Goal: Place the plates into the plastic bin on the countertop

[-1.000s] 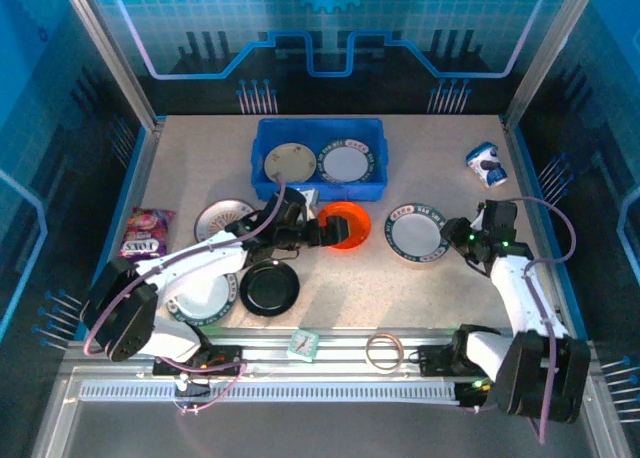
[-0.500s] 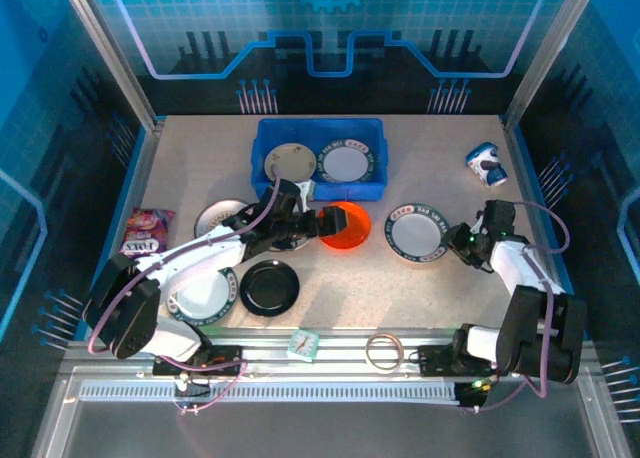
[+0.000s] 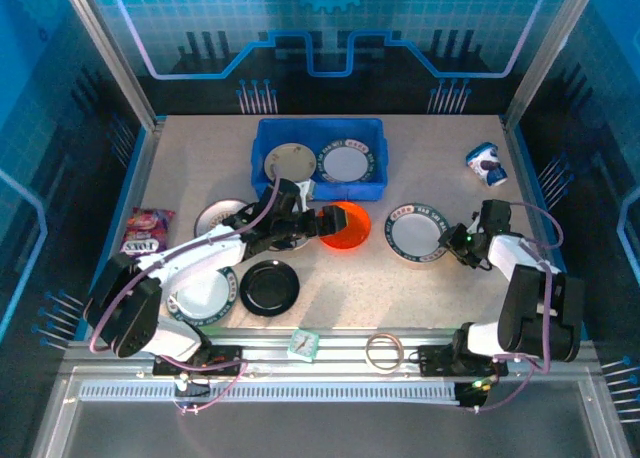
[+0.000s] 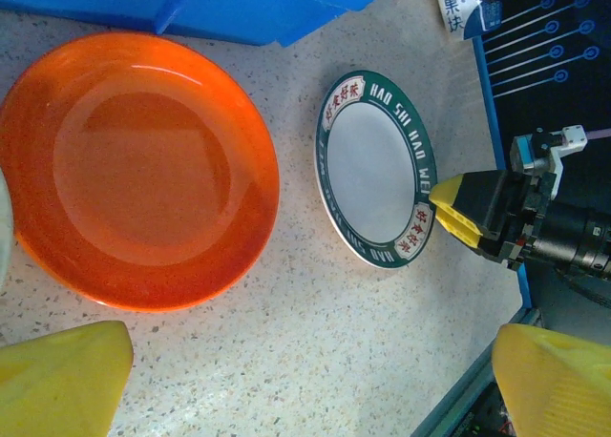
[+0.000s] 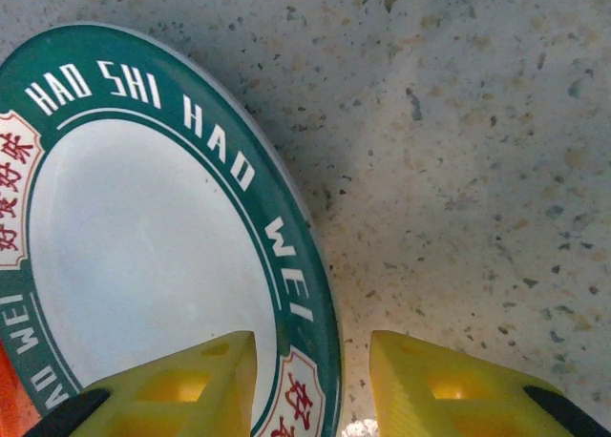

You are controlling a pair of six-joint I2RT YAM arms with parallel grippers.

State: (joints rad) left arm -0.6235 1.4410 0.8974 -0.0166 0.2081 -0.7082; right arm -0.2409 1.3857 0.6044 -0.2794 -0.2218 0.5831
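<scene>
Toward the desk's (image 3: pixel 440 298) left edge lie a dark-rimmed plate (image 3: pixel 212 218), a white plate (image 3: pixel 205 300) and a black plate (image 3: pixel 269 287), all flat. The left tool (image 3: pixel 322 221) is spread wide and holds nothing. It sits at the left rim of the orange plate (image 3: pixel 348 226), which lies just in front of the blue bin (image 3: pixel 330 190) near the far edge, two plates (image 3: pixel 346 163) already inside. Right of that, the green-rimmed plate (image 5: pixel 143 265) lies flat. The right tool (image 5: pixel 310 380) straddles its right rim, one finger over the white centre and the other over bare desk, spread and not yet pinching. The right arm is plainly the nearer one here. Closing should catch the thin rim. The bin lies far-left of it, with hard speckled desk between, and the orange plate and left arm crowd that path.
</scene>
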